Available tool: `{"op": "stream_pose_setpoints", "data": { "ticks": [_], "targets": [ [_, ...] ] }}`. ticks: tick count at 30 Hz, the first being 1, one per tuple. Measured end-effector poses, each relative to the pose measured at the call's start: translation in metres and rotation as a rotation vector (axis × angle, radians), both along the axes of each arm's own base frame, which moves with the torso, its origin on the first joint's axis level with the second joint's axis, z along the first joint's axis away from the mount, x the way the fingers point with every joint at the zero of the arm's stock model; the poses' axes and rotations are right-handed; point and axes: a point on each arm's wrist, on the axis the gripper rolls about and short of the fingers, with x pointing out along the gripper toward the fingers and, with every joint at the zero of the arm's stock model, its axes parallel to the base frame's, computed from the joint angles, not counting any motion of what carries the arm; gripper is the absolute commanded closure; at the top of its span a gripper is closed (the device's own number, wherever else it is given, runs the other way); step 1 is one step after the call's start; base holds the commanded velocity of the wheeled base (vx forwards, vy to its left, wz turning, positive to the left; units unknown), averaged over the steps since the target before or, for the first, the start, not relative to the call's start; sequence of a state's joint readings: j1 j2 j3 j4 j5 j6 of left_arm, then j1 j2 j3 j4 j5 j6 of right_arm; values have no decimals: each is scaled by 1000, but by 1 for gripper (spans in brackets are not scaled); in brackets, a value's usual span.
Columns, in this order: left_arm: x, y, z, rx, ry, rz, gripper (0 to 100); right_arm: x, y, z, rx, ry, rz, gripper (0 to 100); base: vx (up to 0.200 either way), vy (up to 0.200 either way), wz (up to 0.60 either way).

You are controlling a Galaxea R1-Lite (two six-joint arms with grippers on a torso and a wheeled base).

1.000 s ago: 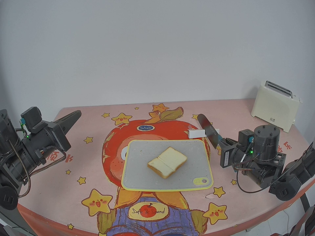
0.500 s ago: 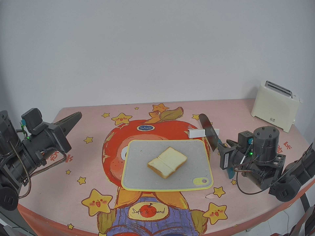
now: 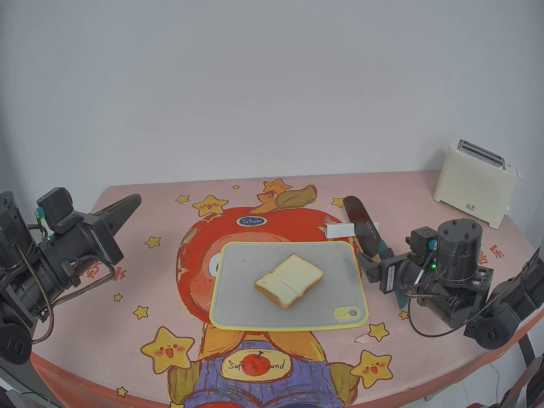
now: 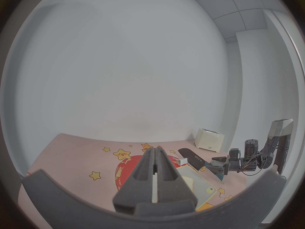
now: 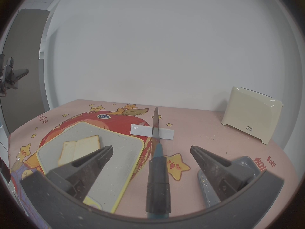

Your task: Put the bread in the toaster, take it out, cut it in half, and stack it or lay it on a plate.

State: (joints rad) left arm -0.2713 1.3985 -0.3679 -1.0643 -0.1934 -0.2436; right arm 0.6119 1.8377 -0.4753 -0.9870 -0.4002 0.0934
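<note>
The bread [image 3: 289,280] lies cut in two halves, side by side and touching, near the middle of the cutting board [image 3: 238,307] on the table [image 3: 396,199]; the right tool [image 5: 151,148] sits low just beside the board's right edge, its fingers spread wide on either side of the knife [image 3: 365,230] handle without gripping it; the knife's blade rests across a small white block [image 3: 339,230]; the toaster [image 3: 476,182] stands at the far right corner; the left tool [image 3: 133,199] hangs above the table's left edge, pressed narrow, holding nothing.
</note>
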Motion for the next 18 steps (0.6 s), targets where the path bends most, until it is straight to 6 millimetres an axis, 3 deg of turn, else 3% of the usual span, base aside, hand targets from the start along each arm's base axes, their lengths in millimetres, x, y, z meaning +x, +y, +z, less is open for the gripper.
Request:
{"op": "stream_pose_setpoints", "data": {
  "ticks": [11,18],
  "targets": [
    [0,1,5,0,-25,3,100,-3,4,5,9,-17,29,0,0,0,0],
    [-6,3,19,-17,-89,1,100,-13,9,24,53,-67,98,0,0,0,0]
  ]
}}
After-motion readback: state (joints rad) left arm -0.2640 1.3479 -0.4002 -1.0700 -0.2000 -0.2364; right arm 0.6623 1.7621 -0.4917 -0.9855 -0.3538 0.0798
